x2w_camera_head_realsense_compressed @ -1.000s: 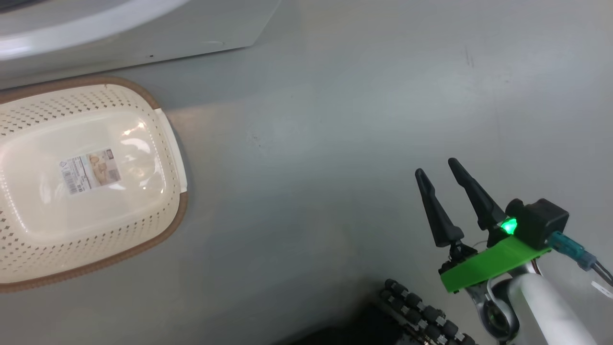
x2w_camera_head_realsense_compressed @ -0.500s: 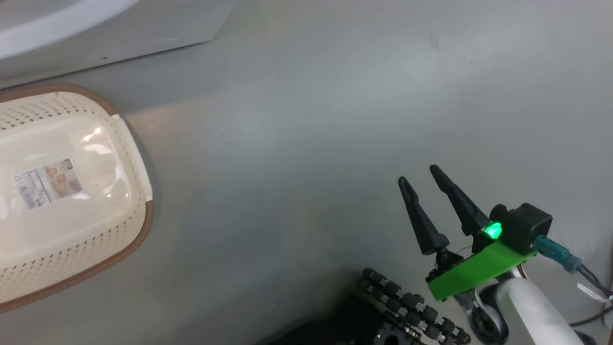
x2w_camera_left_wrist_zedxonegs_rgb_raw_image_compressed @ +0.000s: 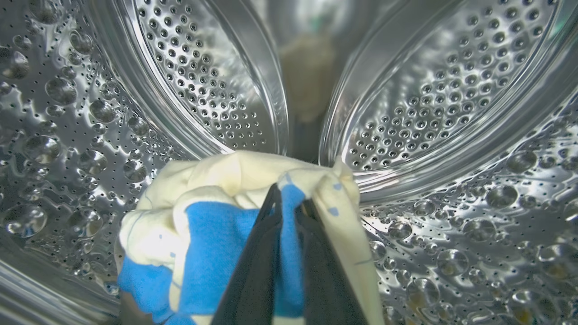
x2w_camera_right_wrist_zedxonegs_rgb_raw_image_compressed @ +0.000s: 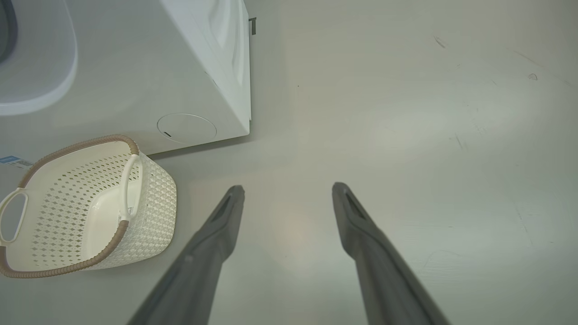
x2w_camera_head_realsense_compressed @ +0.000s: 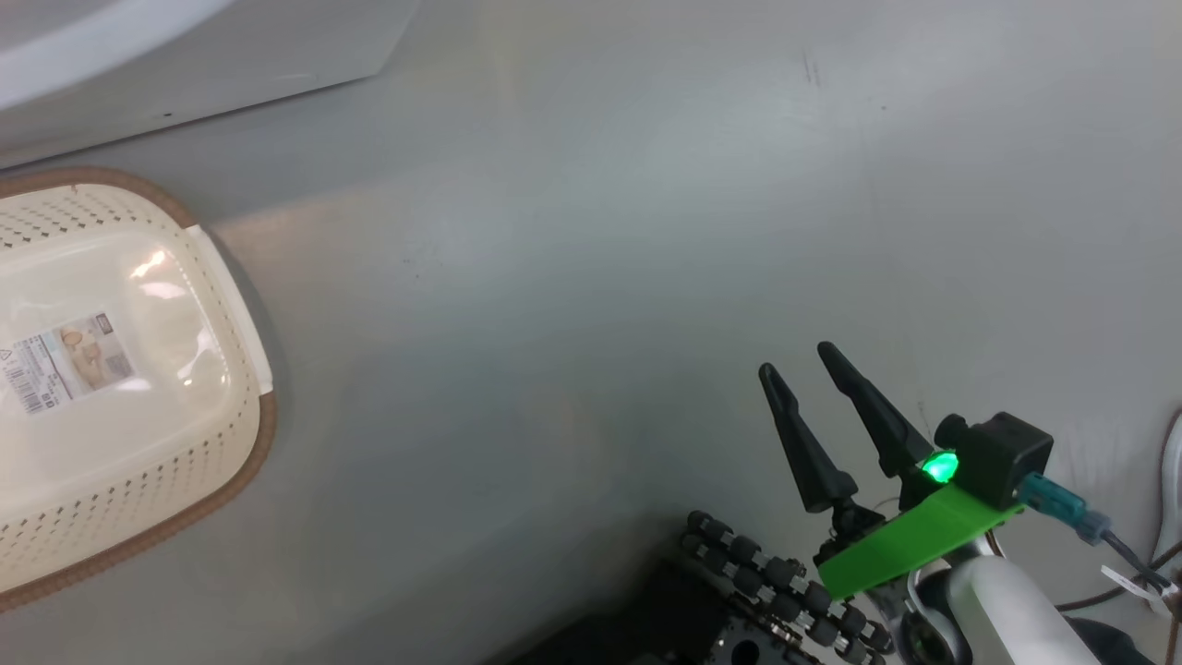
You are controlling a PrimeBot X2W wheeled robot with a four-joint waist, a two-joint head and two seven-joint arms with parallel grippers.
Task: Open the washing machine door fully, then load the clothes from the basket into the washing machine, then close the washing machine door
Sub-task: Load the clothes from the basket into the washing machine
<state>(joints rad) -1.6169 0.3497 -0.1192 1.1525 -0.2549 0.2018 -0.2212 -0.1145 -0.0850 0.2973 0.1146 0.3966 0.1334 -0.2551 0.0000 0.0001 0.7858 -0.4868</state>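
Clothes are pinched by the left gripper, jaws narrow, inside the washing machine. The right gripper is held outside it, jaws wide. The basket is set just beside the washing machine.

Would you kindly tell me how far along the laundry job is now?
Done: the basket looks empty, with just its sticker inside. In hand: the left gripper, inside the drum, is shut on the clothes; the right gripper hangs open above the floor. Left: release the clothes, pull out, and shut the washer.
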